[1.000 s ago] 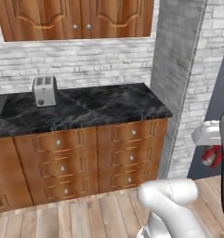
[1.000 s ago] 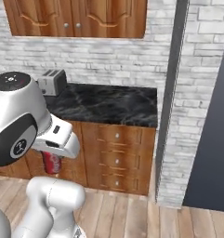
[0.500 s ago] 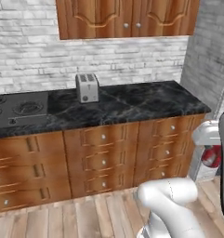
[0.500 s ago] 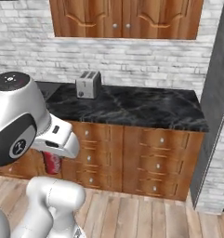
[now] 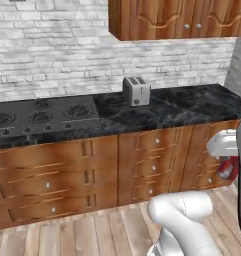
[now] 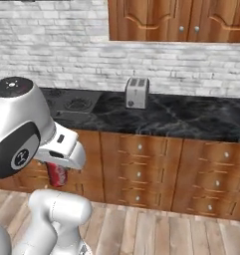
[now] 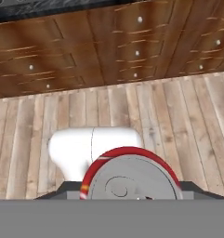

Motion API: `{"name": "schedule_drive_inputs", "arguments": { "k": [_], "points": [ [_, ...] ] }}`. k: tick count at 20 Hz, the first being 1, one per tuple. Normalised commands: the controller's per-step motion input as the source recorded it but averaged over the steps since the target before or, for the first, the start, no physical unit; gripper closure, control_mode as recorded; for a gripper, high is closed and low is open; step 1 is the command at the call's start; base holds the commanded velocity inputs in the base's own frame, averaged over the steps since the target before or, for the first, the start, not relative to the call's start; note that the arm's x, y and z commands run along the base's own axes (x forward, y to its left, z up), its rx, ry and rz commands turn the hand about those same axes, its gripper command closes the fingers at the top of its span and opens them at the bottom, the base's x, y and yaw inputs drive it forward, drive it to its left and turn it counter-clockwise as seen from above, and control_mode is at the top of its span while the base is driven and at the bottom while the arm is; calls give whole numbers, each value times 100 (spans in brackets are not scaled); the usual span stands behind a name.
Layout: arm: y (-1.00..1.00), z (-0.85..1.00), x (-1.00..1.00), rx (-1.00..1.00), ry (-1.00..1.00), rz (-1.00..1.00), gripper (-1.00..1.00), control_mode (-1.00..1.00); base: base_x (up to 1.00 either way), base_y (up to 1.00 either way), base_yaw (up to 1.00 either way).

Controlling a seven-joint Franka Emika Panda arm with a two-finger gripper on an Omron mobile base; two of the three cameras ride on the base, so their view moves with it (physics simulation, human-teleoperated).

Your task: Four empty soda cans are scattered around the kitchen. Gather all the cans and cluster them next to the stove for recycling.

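My jaws are clamped on a soda can (image 7: pixel 131 175), held low in front of the drawers (image 5: pixel 154 165), nowhere near the tabletop (image 6: pixel 191 119) yet. The stove (image 5: pixel 42 116) sits off to the left, with a toaster (image 5: pixel 136 90) a little way right of it. What worries me: the can hangs below the tabletop edge, so lifting too late could knock it against that lip and twist it loose. Setting it down tilted, it'd probably roll.
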Motion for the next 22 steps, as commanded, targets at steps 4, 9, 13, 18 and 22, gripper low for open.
{"name": "schedule_drive_inputs", "arguments": {
  "k": [4, 9, 13, 18, 22],
  "points": [
    [0, 0, 0, 0, 0, 0, 100, 100, 7, 100, 0],
    [0, 0, 0, 0, 0, 0, 100, 100, 18, 100, 0],
    [0, 0, 0, 0, 0, 0, 100, 100, 35, 100, 0],
    [0, 0, 0, 0, 0, 0, 100, 100, 40, 100, -1],
    [0, 0, 0, 0, 0, 0, 100, 100, 28, 100, -2]
  ]
}}
